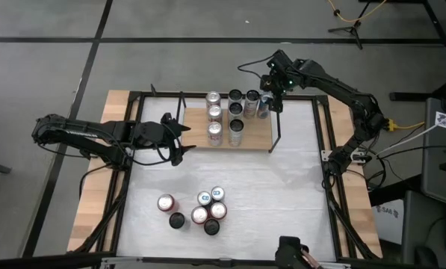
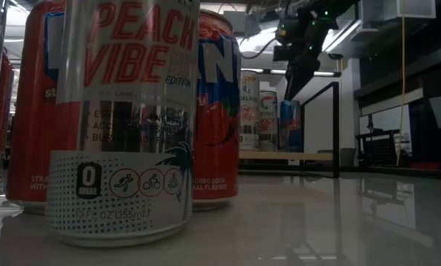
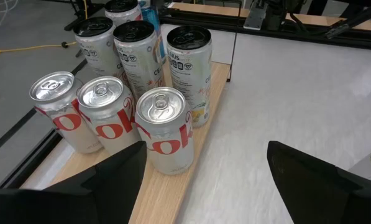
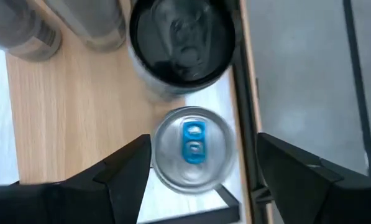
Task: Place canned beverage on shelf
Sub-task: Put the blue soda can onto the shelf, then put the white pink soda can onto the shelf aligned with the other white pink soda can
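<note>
The shelf (image 1: 256, 136) is a light-wood board with black rod uprights, lying at the table's far middle. Several cans stand upright on it. A blue can with a silver top and a blue tab (image 4: 193, 147) stands on its bottom at the shelf's far right corner (image 1: 264, 105). My right gripper (image 4: 204, 146) hangs open above this can, its fingers apart on either side of the can's top, and the low view shows it (image 2: 300, 55) clear above the can (image 2: 289, 125). My left gripper (image 3: 204, 168) waits open by the shelf's left end (image 1: 179, 140), facing three Coke cans (image 3: 163, 127).
Several loose cans (image 1: 204, 209) stand in a group near the table's front middle; one of them, a Peach Vibe can (image 2: 124, 118), fills the low view. A black upright rod (image 1: 279, 128) rises at the shelf's right end, close to my right gripper. White tabletop (image 1: 297, 172) lies between shelf and loose cans.
</note>
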Motion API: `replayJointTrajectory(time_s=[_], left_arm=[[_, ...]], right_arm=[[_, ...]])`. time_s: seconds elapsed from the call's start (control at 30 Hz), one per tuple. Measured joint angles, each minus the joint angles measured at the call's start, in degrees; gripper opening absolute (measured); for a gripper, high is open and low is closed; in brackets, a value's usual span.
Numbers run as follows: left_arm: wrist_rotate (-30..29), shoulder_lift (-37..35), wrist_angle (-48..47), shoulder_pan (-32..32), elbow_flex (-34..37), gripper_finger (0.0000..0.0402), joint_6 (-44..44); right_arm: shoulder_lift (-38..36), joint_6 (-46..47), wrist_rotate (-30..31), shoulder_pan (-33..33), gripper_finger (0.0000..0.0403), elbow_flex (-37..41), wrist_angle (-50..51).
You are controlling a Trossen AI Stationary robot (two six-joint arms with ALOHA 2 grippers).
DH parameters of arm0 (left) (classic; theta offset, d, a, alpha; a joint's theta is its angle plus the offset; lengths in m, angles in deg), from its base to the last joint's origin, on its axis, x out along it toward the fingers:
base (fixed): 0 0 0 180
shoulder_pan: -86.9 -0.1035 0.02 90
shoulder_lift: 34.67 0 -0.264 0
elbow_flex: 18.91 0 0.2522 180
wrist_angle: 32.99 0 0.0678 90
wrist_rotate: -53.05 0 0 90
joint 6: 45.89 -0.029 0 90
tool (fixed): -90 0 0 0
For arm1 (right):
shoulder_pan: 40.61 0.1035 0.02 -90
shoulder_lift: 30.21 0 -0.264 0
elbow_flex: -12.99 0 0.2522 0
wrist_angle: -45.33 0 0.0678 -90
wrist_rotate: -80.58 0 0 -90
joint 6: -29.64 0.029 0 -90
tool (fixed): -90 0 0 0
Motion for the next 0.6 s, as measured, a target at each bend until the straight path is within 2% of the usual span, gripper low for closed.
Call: replayJointTrajectory(time_s=[0.37,0.6], left_arm=[[0.0,0.0,0.0,0.0,0.0,0.0326,0.0],[0.0,0.0,0.0,0.0,0.0,0.0326,0.0]], right_arm=[[0.0,2.4,-0.3,0.0,0.0285,-14.5,11.6],[0.0,8.6,-11.6,1.4,0.0285,-22.2,15.3]])
